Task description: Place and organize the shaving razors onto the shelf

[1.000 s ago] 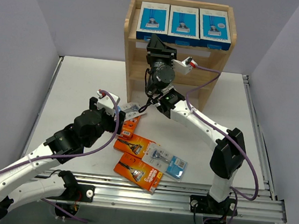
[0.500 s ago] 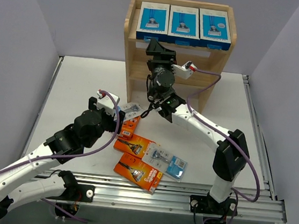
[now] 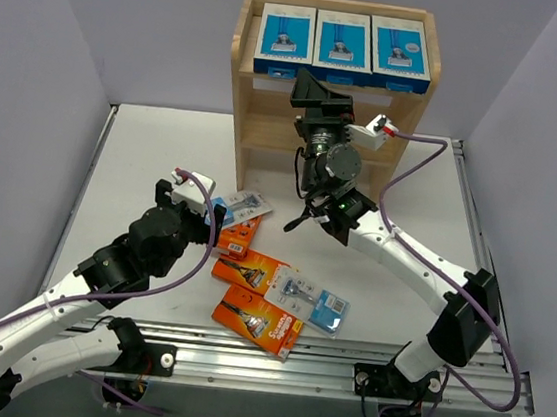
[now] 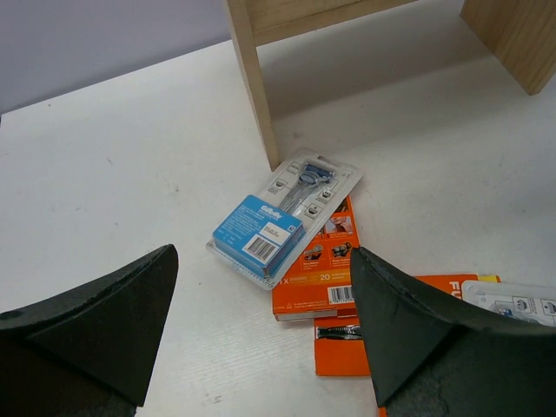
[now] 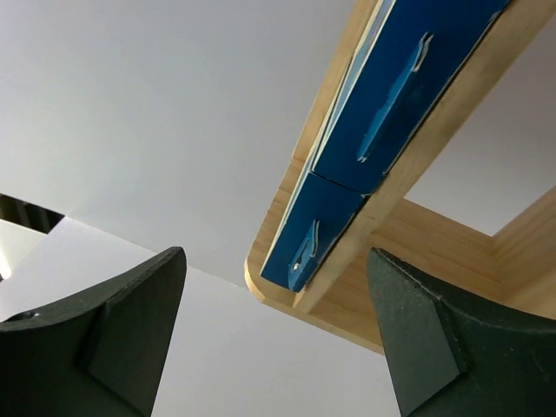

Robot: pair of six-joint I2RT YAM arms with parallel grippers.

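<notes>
The wooden shelf (image 3: pixel 254 115) holds three blue-and-white razor boxes (image 3: pixel 340 45) side by side on its top tier. On the table lie a clear blister card (image 3: pixel 242 204) (image 4: pixel 282 217), orange razor boxes (image 3: pixel 251 269) (image 4: pixel 321 278) and a second blister card (image 3: pixel 313 303). My left gripper (image 3: pixel 212 216) (image 4: pixel 263 261) hovers open well above the near blister card, holding nothing. My right gripper (image 3: pixel 320 88) (image 5: pixel 276 254) is open and empty in front of the shelf's middle tier. It points up at the underside of the top tier (image 5: pixel 434 234) and the blue boxes (image 5: pixel 408 87).
Another orange box (image 3: pixel 258 320) lies near the table's front edge. A metal rail (image 3: pixel 341 369) runs along that edge by the arm bases. Grey walls close in the left and right sides. Purple cables trail from both wrists.
The right arm has swung rightward along the shelf front. The left arm has drawn back slightly to the left, and the near blister card now shows a little more.
</notes>
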